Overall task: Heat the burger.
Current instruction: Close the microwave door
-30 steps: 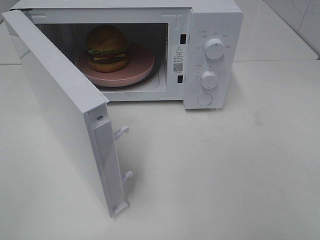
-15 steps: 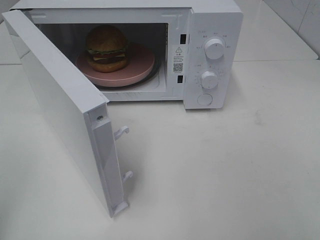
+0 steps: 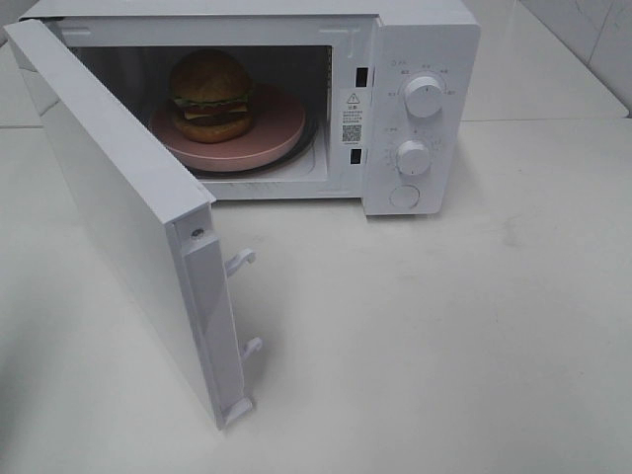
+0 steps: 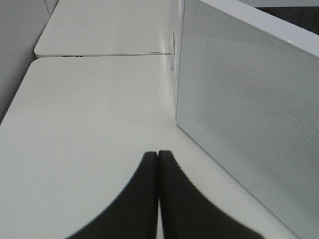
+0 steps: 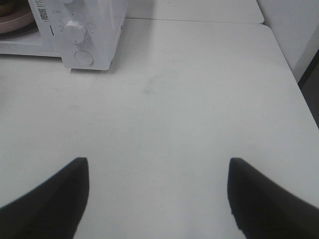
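Note:
The burger [image 3: 210,95] sits on a pink plate [image 3: 269,133] inside the white microwave [image 3: 425,59], whose door [image 3: 118,212] stands wide open toward the front left. Neither gripper shows in the exterior high view. In the left wrist view my left gripper [image 4: 158,155] is shut with its dark fingers pressed together and nothing between them, above the table just beside the outer face of the open door [image 4: 249,114]. My right gripper [image 5: 158,164] is open and empty over bare table, with the microwave's control panel [image 5: 79,35] and an edge of the pink plate [image 5: 15,22] ahead.
Two dials [image 3: 425,96] [image 3: 413,157] and a round button [image 3: 404,196] line the microwave's right panel. Two latch hooks [image 3: 240,261] stick out of the door's edge. White table [image 3: 444,326] stretches in front and to the right. A wall stands at the far right.
Nothing has visibly moved in the exterior high view; burger, plate and door stay as they were.

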Tool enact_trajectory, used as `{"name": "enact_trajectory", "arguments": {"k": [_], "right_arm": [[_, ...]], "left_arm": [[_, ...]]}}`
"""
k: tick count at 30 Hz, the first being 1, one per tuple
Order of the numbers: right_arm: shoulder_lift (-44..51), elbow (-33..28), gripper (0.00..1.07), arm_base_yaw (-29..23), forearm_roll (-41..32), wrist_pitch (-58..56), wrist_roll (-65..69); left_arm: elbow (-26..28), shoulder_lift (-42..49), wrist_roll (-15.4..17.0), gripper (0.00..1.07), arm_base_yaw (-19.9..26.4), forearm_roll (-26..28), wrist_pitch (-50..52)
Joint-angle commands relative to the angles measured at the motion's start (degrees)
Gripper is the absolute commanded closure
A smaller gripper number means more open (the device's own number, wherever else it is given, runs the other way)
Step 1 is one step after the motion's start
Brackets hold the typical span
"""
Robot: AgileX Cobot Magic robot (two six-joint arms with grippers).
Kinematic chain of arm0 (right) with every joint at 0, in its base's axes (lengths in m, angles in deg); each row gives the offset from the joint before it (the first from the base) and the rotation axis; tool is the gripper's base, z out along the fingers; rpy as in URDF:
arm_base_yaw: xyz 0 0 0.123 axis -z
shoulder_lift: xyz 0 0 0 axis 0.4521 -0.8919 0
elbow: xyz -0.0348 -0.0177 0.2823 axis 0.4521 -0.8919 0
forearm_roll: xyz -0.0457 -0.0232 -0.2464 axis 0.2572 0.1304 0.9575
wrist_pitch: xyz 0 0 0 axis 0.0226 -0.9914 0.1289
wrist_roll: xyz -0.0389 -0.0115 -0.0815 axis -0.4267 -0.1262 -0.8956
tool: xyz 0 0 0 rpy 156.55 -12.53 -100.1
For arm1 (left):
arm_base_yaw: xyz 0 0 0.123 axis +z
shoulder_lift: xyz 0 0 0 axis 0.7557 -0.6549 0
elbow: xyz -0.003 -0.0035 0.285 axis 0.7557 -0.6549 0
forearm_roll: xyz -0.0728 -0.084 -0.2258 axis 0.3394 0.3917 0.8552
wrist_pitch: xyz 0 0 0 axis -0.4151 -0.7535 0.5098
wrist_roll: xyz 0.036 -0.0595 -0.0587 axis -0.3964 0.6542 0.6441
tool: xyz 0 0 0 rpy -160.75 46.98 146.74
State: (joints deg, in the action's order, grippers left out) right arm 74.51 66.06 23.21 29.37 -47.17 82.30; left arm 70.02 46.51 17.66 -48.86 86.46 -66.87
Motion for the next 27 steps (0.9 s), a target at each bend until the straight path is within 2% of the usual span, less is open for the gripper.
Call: {"name": "enact_trajectory", "arguments": {"k": [1, 3, 5, 6, 8, 17, 20, 21, 22, 23, 24, 26, 27], "right_arm": [[1.8, -0.1, 0.32, 0.3, 0.0, 0.4, 0.3], [1.8, -0.1, 0.32, 0.3, 0.0, 0.4, 0.3], [1.8, -0.1, 0.32, 0.3, 0.0, 0.4, 0.3], [1.8, -0.1, 0.32, 0.3, 0.0, 0.4, 0.3], [1.8, -0.1, 0.32, 0.3, 0.0, 0.4, 0.3], [1.8, -0.1, 0.32, 0.3, 0.0, 0.4, 0.3], [1.8, -0.1, 0.32, 0.3, 0.0, 0.4, 0.3], [1.8, -0.1, 0.32, 0.3, 0.0, 0.4, 0.3], [1.8, -0.1, 0.32, 0.3, 0.0, 0.4, 0.3], [1.8, -0.1, 0.32, 0.3, 0.0, 0.4, 0.3], [1.8, -0.1, 0.32, 0.3, 0.0, 0.4, 0.3], [1.8, -0.1, 0.32, 0.3, 0.0, 0.4, 0.3], [1.8, -0.1, 0.32, 0.3, 0.0, 0.4, 0.3]], "left_arm": [[-2.5, -1.6, -0.6, 1.07, -0.3, 0.7, 7.9], [-3.6, -2.5, -0.6, 1.07, -0.3, 0.6, 10.8], [-7.3, -5.8, -0.6, 1.07, -0.3, 0.6, 21.2], [-7.3, -5.8, -0.6, 1.07, -0.3, 0.6, 21.2], [-8.7, -8.9, -0.5, 1.07, -0.3, 0.1, 28.0], [-9.2, -20.5, 0.2, 1.07, -0.3, -2.6, 42.6], [-9.2, -24.7, 2.3, 1.07, -0.3, -5.3, 47.1], [-9.2, -27.4, 5.0, 1.07, -0.3, -8.4, 49.5], [-9.2, -27.4, 5.0, 1.07, -0.3, -8.4, 49.5], [-9.2, -29.6, 8.0, 1.07, -0.3, -12.1, 51.9], [-9.2, -29.6, 8.0, 1.07, -0.3, -12.1, 51.9], [-9.2, -32.8, 11.8, 1.07, -0.3, -17.7, 55.8], [-9.2, -32.8, 11.8, 1.07, -0.3, -17.7, 55.8]]}}
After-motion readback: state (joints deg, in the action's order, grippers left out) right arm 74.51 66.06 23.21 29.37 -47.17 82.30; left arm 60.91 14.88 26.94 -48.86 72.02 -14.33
